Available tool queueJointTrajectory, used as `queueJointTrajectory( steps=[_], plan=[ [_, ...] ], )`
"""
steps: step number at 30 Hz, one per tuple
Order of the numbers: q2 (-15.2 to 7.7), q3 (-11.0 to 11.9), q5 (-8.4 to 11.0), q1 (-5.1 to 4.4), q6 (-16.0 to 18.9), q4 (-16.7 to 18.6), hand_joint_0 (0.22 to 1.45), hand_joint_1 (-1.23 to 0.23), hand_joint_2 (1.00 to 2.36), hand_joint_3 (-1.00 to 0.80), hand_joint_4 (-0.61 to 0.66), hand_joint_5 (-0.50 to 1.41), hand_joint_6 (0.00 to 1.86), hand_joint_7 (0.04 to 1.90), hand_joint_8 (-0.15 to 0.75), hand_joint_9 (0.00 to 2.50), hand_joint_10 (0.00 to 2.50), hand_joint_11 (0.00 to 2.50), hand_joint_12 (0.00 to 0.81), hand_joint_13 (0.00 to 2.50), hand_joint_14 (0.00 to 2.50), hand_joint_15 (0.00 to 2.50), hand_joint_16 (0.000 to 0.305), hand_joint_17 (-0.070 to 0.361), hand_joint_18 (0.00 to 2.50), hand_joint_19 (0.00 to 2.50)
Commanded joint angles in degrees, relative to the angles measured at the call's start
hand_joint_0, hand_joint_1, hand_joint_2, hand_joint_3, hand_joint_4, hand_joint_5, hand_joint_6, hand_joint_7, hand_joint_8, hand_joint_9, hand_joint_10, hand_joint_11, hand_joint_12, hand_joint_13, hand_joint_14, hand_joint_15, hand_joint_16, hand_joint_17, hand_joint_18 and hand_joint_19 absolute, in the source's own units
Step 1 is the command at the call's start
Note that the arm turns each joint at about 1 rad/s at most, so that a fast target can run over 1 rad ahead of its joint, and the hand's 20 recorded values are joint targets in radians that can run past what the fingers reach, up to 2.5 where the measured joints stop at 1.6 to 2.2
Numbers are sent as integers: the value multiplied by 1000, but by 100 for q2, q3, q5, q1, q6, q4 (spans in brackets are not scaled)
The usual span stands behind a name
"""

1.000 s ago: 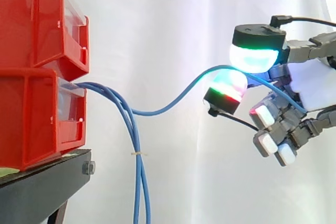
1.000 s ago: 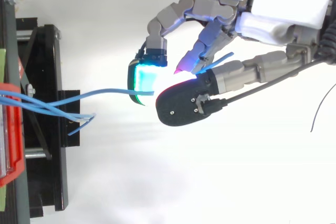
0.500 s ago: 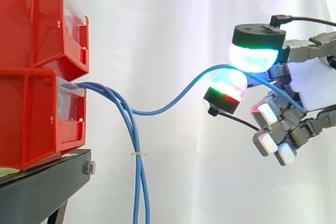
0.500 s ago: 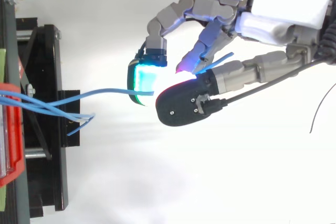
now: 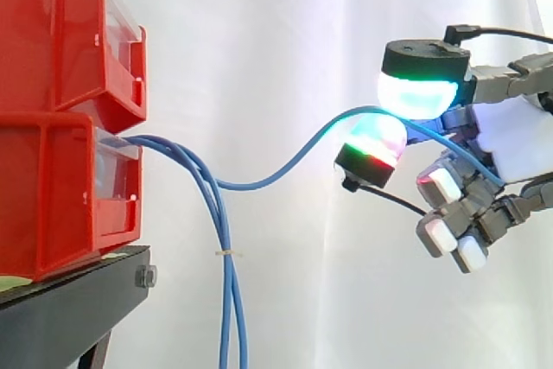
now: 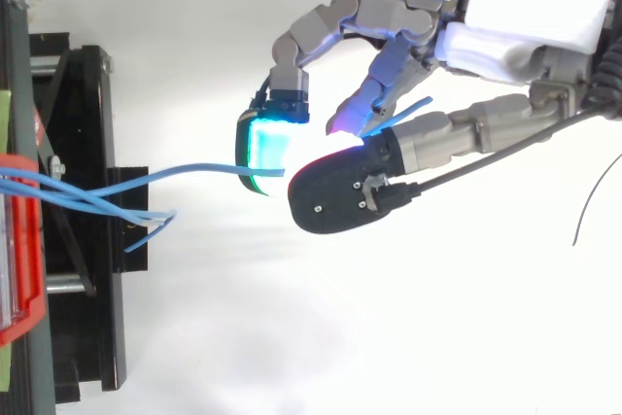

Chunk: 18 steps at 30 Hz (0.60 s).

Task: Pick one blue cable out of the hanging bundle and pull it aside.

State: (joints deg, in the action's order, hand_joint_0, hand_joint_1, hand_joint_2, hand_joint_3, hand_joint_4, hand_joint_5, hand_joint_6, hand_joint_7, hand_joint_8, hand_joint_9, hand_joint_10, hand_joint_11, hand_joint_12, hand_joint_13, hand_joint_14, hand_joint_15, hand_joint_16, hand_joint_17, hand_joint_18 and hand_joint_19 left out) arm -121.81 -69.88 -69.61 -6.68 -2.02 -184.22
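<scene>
A bundle of blue cables (image 5: 226,283) comes out of the lower red bin (image 5: 60,192) and hangs down past the black stand (image 5: 69,313). One blue cable (image 5: 285,167) is drawn away from the bundle to the right, sagging and then rising to the hand (image 5: 510,140). Its far end passes between two glowing fingertips (image 5: 416,92) that pinch it, and a short tail sticks out behind them. From above, the same cable (image 6: 185,172) runs level from the bins to the hand (image 6: 505,36), which is shut on it well right of the stand.
Two red bins (image 5: 65,41) are stacked on the black stand at the left. A small tie (image 5: 226,253) binds the hanging bundle. The white curtain (image 5: 285,41) is behind everything. In the top view the stand's frame (image 6: 87,221) lies at the left edge.
</scene>
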Motion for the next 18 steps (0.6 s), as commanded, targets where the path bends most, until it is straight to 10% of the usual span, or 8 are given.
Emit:
queueJointTrajectory(
  steps=[1,18],
  plan=[
    [-1,-8,0,0,0,0,575,-827,1021,70,-142,-51,910,1016,235,1179,18,561,362,956,22,646,49,111,845,642],
    [8,-8,0,0,0,0,574,-827,1020,69,-164,-53,911,1019,234,1204,19,571,361,967,22,652,49,111,865,639]
  ],
)
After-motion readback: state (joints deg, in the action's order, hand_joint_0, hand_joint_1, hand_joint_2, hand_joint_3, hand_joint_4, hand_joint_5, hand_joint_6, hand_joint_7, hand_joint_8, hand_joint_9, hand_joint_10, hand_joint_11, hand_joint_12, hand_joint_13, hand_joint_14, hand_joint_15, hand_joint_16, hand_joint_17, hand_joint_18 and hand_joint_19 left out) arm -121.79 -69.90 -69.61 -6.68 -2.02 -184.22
